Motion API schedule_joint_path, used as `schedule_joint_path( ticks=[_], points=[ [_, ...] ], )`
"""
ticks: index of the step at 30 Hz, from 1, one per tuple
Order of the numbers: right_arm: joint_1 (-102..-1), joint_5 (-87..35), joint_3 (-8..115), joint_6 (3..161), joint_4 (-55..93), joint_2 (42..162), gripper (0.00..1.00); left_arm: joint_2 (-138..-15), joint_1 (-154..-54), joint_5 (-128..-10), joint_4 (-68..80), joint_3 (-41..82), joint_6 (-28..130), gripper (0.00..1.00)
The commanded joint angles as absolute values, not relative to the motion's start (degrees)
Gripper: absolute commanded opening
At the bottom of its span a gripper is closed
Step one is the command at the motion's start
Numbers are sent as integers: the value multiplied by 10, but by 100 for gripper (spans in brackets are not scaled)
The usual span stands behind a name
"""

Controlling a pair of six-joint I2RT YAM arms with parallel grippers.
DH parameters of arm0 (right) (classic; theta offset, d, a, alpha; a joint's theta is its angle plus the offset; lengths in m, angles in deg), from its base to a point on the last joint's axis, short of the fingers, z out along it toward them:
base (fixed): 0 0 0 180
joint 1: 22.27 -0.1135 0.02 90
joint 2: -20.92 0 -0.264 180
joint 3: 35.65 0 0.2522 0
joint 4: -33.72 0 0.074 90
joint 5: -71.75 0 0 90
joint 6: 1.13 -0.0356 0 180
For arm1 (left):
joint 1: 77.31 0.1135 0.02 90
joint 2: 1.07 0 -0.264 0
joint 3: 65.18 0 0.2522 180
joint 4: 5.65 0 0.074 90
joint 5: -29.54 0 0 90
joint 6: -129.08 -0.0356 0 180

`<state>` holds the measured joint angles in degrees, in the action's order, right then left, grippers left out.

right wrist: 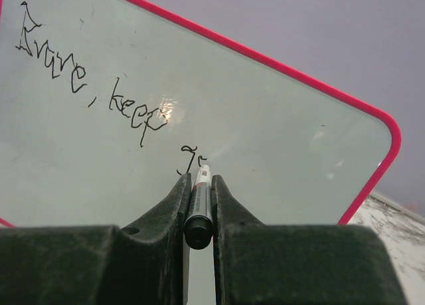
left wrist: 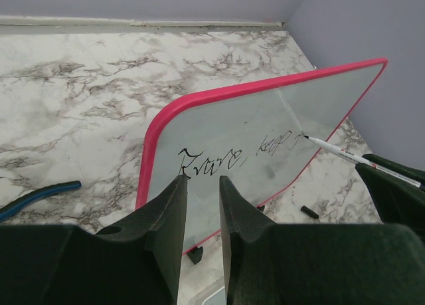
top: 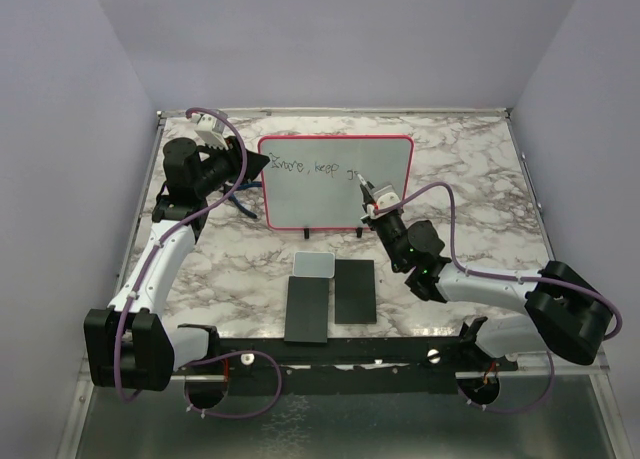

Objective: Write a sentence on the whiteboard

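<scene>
From the top camera I see the large rectangular whiteboard with a red-pink rim standing upright on two small black feet, toward the far middle of the marble-patterned table. The thin dark handwritten sentence runs along its upper part, starting at the left. My left hand sits at the whiteboard's left edge, touching the rim or just beside it; I cannot tell which. My right hand is in front of the whiteboard's right half, holding a slim white marker whose tip meets the surface at the end of the writing. Nearer to me lie a small grey-white rounded pad and two black rectangular slabs, side by side. On the left wrist camera, the left hand's fingers stand a narrow gap apart with nothing between them. Through the gap I see the whiteboard's face, its lower rim and one of the feet. A blue-handled tool lies on the table off to the left. On the right wrist camera, the right hand is clamped on the marker's barrel, its dark butt end toward the lens. The tip rests on the whiteboard just after the words "Brave, keep", where a "g" and part of another letter are drawn.
</scene>
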<state>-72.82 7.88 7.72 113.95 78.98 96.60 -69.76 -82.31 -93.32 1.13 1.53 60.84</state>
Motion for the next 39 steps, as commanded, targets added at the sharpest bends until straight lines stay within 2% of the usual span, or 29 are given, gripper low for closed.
schedule_joint_path(
  ticks=[1,39],
  points=[
    [-725,88,83,1147,799,961,1,-685,-824,-926,21,10,599,27],
    [-725,68,90,1159,813,961,1,-684,-825,-928,21,10,599,27]
  ],
)
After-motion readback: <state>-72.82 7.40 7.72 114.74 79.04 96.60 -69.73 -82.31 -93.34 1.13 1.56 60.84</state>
